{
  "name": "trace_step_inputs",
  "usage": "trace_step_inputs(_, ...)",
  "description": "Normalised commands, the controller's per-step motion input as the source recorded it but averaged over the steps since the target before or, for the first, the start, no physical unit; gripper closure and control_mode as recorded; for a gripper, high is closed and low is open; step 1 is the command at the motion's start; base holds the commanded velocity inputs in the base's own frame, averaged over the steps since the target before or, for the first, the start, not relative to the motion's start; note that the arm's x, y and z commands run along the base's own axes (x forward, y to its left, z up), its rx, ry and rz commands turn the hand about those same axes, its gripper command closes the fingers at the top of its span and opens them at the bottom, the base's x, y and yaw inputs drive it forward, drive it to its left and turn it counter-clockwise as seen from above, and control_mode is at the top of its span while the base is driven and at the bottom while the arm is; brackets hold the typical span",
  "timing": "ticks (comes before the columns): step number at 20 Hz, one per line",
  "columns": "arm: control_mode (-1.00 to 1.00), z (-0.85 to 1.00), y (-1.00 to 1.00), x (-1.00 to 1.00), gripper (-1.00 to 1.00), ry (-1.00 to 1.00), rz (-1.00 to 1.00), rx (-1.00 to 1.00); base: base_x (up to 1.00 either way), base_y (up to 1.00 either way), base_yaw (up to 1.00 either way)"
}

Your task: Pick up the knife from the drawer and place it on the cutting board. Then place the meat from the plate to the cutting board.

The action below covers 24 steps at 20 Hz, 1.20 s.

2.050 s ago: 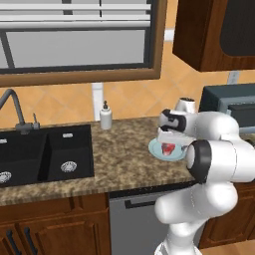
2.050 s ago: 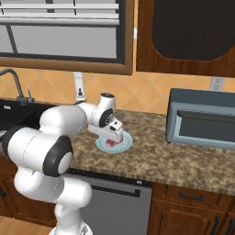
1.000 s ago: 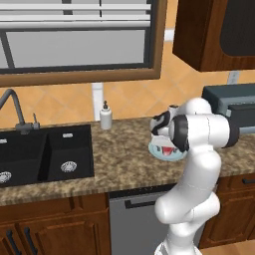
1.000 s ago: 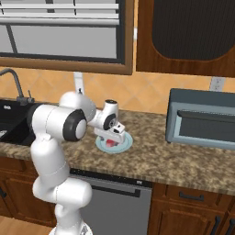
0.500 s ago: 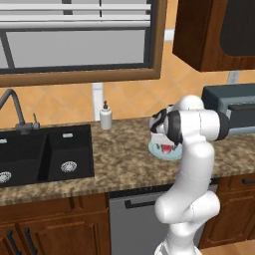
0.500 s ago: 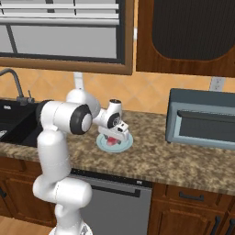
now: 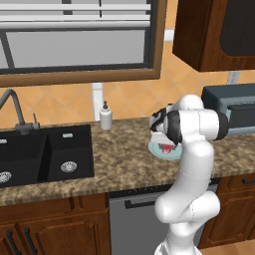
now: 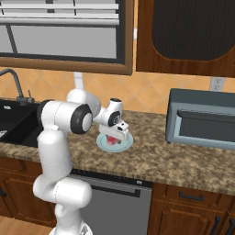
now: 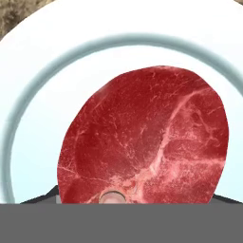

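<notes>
Gripper sits low over the meat, can't tell if it's clamped; shallow pinch could slip off.

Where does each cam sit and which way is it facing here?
Left base view: behind the arm's left, looking forward and down at the speckled granite counter; white arm rises at lower right.
Right base view: behind its right; arm at lower left, gripper down on the round pale blue-green plate.
Hand view: on the hand, looking straight at the red marbled raw meat on that plate.
All three share the plate with the meat.
</notes>
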Motion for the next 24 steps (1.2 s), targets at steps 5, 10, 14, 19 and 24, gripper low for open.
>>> trace_step_inputs(5,-1.0,0.71,0.0,-0.5,1.0,-0.02,0.0,0.1,0.0,0.0,0.0)
trace_step_inputs(10,-1.0,0.61,0.11,-0.63,1.0,0.0,0.1,0.12,0.0,0.0,0.0)
trace_step_inputs(14,-1.0,0.47,0.58,-0.71,1.0,0.0,0.25,0.0,0.0,0.0,0.0)
trace_step_inputs(19,-1.0,0.61,0.67,-0.84,1.0,-0.05,0.25,0.0,0.0,0.0,0.0)
trace_step_inputs(24,-1.0,0.73,0.44,-1.0,1.0,-0.16,0.09,0.0,0.0,0.0,0.0)
